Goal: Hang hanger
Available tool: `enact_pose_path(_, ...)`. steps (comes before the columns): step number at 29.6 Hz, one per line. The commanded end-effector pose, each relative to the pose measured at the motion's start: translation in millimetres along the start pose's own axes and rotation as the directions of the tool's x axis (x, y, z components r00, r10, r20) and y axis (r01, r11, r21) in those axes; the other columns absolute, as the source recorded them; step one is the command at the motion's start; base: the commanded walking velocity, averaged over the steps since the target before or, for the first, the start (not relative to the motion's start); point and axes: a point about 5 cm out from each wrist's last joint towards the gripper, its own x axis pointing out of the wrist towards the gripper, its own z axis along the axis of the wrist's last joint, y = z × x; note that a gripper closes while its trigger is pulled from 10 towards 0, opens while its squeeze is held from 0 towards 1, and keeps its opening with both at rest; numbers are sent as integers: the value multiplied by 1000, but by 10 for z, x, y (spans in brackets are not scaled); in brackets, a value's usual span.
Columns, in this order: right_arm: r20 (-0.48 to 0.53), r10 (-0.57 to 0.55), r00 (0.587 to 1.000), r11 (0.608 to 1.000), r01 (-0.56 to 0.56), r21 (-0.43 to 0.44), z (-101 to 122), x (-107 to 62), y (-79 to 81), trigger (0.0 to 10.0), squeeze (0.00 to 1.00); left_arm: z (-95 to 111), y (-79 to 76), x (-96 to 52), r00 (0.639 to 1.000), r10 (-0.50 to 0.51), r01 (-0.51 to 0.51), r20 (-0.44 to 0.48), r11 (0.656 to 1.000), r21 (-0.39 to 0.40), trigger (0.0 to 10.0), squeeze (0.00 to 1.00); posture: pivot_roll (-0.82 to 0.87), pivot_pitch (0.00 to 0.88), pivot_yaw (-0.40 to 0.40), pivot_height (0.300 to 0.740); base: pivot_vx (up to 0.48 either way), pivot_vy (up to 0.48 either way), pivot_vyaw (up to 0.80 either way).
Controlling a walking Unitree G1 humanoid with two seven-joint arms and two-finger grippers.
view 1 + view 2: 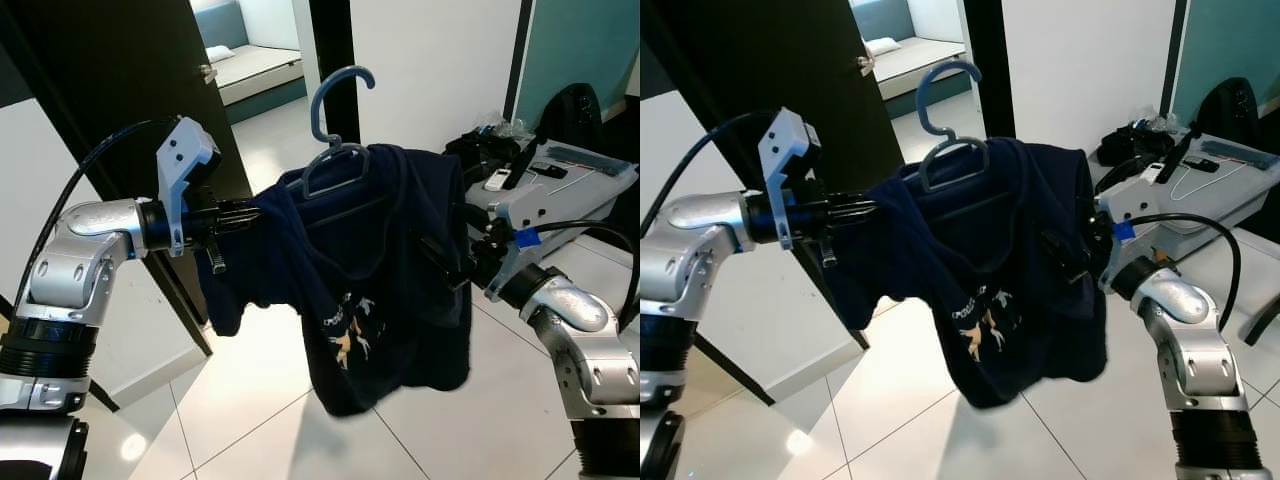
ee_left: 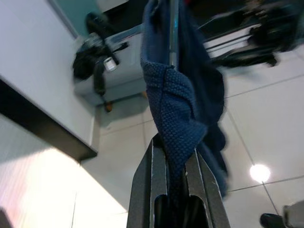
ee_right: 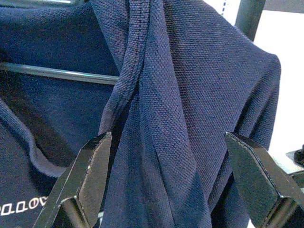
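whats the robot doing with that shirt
The robot is holding up a navy shirt draped on a blue plastic hanger, stretched between its two arms in front of a dark doorway. The left gripper is pinched shut on a fold of the shirt at one shoulder. The right gripper sits at the other shoulder with its fingers open around the bunched fabric, not clamped. The hanger's hook points up, free in the air and not yet hung on anything.

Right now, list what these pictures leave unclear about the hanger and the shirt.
- Hanger: both eye views show its hook and neck; the navy shirt covers its shoulders.
- Right gripper: in the right wrist view, cloth hangs between its open jaws; contact unclear.
- Hanging rail: none visible.
- Shirt print: too small to read.
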Motion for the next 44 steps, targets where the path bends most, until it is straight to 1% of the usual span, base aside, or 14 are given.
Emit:
enact_pose_path(1,-32,58,998,998,-57,20,-77,19,88,10000,0,175,-25,-2,998,-37,35,51,999,40,10000,0,-76,0,166,740,0,0,0)
enact_pose_path(9,-10,40,999,999,-39,35,-57,62,53,10000,0,212,-44,-6,997,-62,59,46,996,60,10000,0,-73,0,169,740,0,0,0)
enact_pose_path(10,-5,38,999,999,-38,36,-47,66,46,6039,0,216,-39,-12,997,-61,59,44,996,62,10000,0,-73,0,170,740,0,0,0)
enact_pose_path(11,-5,38,999,999,-38,36,-47,66,46,6039,0,216,-39,-12,997,-61,59,44,996,62,10000,0,-73,0,170,740,0,0,0)
enact_pose_path(12,-5,38,999,999,-38,33,-41,67,41,4471,0,224,-35,-20,997,-61,58,44,996,64,10000,0,-74,0,170,740,0,0,0)
enact_pose_path(13,-5,38,999,999,-38,33,-41,67,41,4471,0,224,-35,-20,997,-61,58,44,996,64,10000,0,-74,0,170,740,0,0,0)
enact_pose_path(14,-3,36,999,999,-36,31,-38,65,37,1176,0,233,-34,-26,997,-61,58,45,996,66,10000,0,-74,0,170,740,0,0,0)
enact_pose_path(15,-3,36,999,999,-36,31,-38,65,37,1176,0,233,-34,-26,997,-61,58,45,996,66,10000,0,-74,0,170,740,0,0,0)
enact_pose_path(16,-2,32,999,999,-32,28,-36,65,31,0,0,240,-32,-30,997,-59,56,46,996,66,10000,0,-75,0,170,740,0,0,0)
enact_pose_path(32,18,39,999,999,-39,26,-2,44,26,0,0,47,42,-192,1000,23,-22,-13,999,32,10000,0,-79,0,162,740,0,0,0)
enact_pose_path(34,34,63,997,998,-64,12,75,10,-44,0,0,-33,76,-322,997,43,-41,-65,998,38,10000,0,-81,0,150,740,0,0,0)
enact_pose_path(37,46,81,996,997,-81,7,124,-9,-79,0,0,-66,88,-381,995,49,-45,-89,998,42,10000,0,-79,0,148,740,0,0,0)
enact_pose_path(38,54,113,992,994,-112,-15,206,-47,-175,0,0,-104,95,-482,992,48,-42,-120,998,49,10000,0,-79,0,140,740,0,0,0)
enact_pose_path(44,8,176,984,981,-175,-81,246,-57,-244,0,0,-98,65,-519,992,24,-17,-120,998,57,10000,0,-77,0,124,740,0,0,0)
